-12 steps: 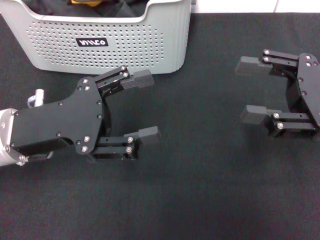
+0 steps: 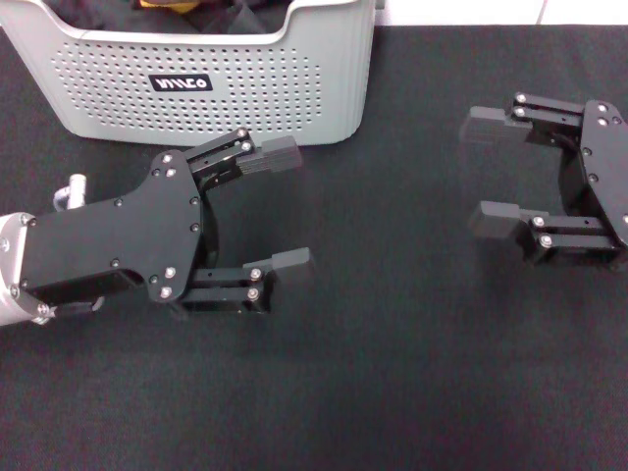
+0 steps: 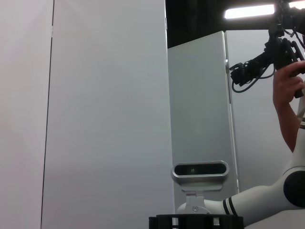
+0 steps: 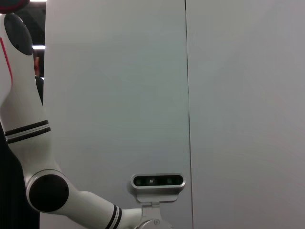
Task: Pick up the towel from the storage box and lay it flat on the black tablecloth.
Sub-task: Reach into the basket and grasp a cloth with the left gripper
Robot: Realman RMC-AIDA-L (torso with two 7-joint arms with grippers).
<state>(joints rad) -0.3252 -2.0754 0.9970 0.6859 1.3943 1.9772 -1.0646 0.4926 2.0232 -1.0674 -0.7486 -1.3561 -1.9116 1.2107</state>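
Observation:
The storage box (image 2: pixel 206 83), light grey with rows of small holes and a black label, stands at the far left of the black tablecloth (image 2: pixel 392 383). Over its rim I see only dark folds of fabric with a speck of yellow (image 2: pixel 162 5), so the towel is mostly hidden. My left gripper (image 2: pixel 287 208) hovers open and empty just in front of the box, its fingers pointing right. My right gripper (image 2: pixel 489 172) is open and empty at the right, its fingers pointing left. Both wrist views look away from the table.
A white strip (image 2: pixel 471 10) runs along the cloth's far edge. The wrist views show pale wall panels (image 3: pixel 105 114), the opposite arm's wrist camera (image 3: pixel 200 170) and a person's arm (image 3: pixel 288 105) at one edge.
The right gripper has shifted slightly toward the far side of the table. The left gripper and the box have not moved.

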